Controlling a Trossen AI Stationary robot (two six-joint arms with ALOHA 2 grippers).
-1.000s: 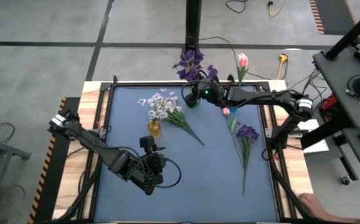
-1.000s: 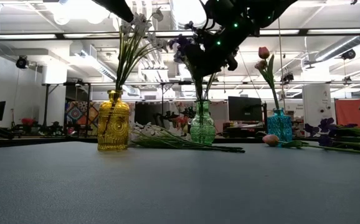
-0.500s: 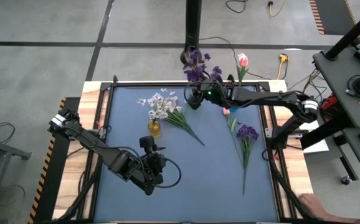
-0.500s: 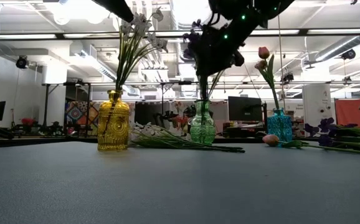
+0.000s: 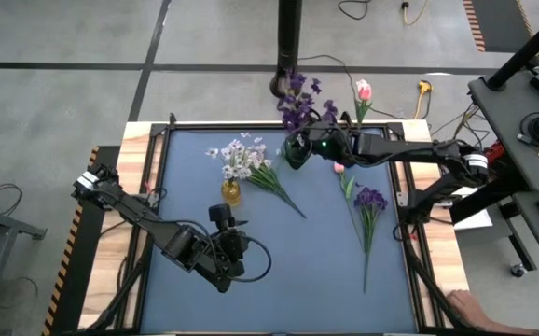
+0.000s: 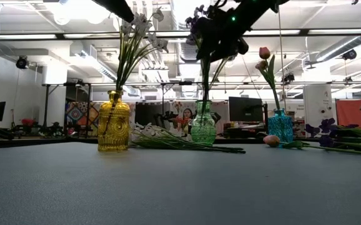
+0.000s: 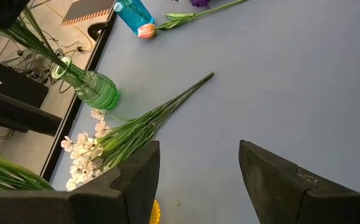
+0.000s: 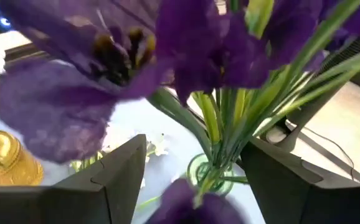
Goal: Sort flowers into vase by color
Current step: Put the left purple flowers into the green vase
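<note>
Dark purple flowers (image 5: 297, 98) stand with their stems in the green vase (image 6: 203, 128) at the table's far edge. My right gripper (image 8: 198, 177) is open. Its fingers stand on either side of the green stems (image 8: 230, 118), above the vase's mouth. White flowers (image 5: 237, 157) stand in the yellow vase (image 6: 114, 122). A pink tulip (image 5: 364, 91) stands in the blue vase (image 6: 280, 127). On the table lie a white sprig (image 5: 274, 187), a pink tulip (image 5: 340, 169) and a purple flower (image 5: 370, 199). My left gripper (image 7: 198, 149) waits open over the table's near left part.
The three vases stand spaced apart across the far half of the table. The loose flowers lie in the far and right part of the mat (image 5: 297, 271), whose near half is bare. A dark post (image 5: 289, 37) stands behind the table. A hand (image 5: 479, 313) shows at the near right corner.
My right gripper has risen and drawn back toward the table's right edge. The purple flowers leaned toward the left in the green vase before. Their stems now stand more upright, and the blossoms have swung toward the right.
</note>
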